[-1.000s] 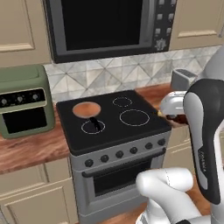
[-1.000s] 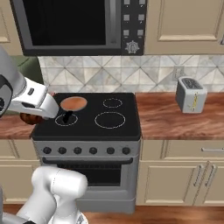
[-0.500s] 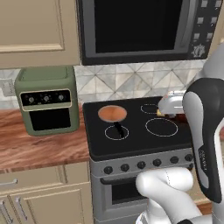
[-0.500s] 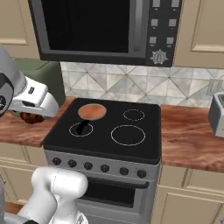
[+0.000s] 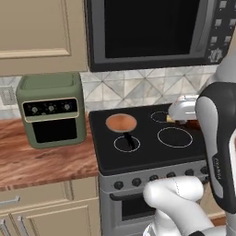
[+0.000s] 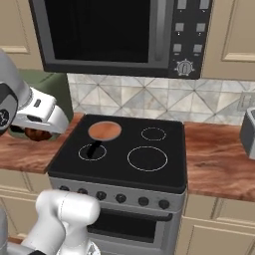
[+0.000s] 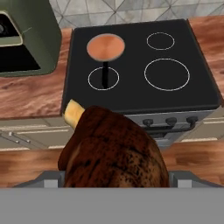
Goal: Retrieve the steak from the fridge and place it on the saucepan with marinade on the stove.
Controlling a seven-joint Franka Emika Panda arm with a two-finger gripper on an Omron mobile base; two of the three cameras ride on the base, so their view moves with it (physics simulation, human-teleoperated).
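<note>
The steak (image 7: 114, 151) fills the lower middle of the hand view, its bottom hidden by the grey body of the hand, and the fingertips show on either side of it; the hand (image 6: 31, 133) is clamped wide on the steak, of which the right base view shows just a dark sliver under the white wrist. In the left base view the hand (image 5: 184, 120) is mostly masked by the arm's own dark-edged link, so its jaws cannot be made out there. Compared with half a second ago, both base views have slid sideways: the stove (image 6: 164, 164) now sits further right and the green countertop oven (image 5: 51, 109) has come fully into the left view, which is the camera moving, not the things. The saucepan (image 5: 121, 123) rests on the stove's rear left ring, the marinade (image 7: 105, 47) flat across it, its black handle pointing toward the front. The steak is held well short of the pan, in front of the stove's knob panel. The black glass around the two right burners lies bare, and the worktop (image 6: 219, 164) right of the stove is open up to a toaster (image 6: 248, 132) cut by the frame.
</note>
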